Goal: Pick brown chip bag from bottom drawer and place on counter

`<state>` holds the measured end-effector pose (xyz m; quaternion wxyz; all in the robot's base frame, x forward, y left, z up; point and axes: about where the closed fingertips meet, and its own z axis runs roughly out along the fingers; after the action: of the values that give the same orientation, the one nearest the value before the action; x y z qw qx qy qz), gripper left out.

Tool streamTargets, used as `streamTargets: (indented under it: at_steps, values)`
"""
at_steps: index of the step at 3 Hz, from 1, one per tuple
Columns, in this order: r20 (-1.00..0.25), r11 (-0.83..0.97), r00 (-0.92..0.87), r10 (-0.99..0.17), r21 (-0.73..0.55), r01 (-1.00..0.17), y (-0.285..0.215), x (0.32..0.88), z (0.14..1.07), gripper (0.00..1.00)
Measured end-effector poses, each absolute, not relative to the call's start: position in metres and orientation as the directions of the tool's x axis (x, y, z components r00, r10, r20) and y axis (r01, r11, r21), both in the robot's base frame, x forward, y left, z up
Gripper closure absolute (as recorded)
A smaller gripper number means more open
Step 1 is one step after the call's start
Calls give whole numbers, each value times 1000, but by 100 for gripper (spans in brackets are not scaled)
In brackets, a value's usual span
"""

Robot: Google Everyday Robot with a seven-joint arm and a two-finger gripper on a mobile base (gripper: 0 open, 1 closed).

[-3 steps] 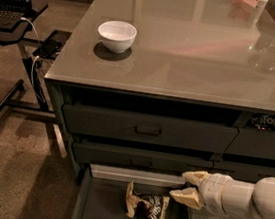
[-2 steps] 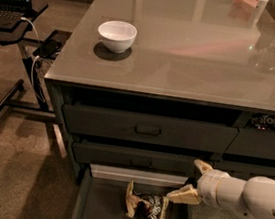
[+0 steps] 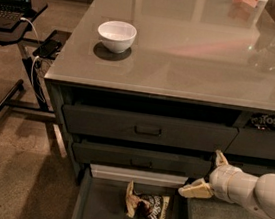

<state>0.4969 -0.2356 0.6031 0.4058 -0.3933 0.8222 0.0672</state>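
The brown chip bag (image 3: 147,207) lies flat inside the open bottom drawer (image 3: 98,212), near its middle. It has tan edges and a dark centre with white lettering. My gripper (image 3: 206,173) comes in from the right on a cream arm. It is open, with one finger (image 3: 195,189) low by the drawer's right side and the other finger (image 3: 220,158) raised. It is to the right of the bag and a little above it, apart from it and empty. The counter (image 3: 196,48) is the glossy grey-brown top above.
A white bowl (image 3: 116,35) stands on the counter's left part. Two shut handled drawers (image 3: 147,130) sit above the open one. A black laptop stand (image 3: 17,25) with cables stands at the left. Dark items are at the counter's far right.
My gripper has moved right and back from the bag, its fingers opening a little wider. The bag has not moved.
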Motion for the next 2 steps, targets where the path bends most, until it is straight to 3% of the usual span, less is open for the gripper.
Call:
streamTargets:
  at_steps: [2]
  values:
    - [-728, 558, -268, -632, -187, -808, -221, 488, 564, 0]
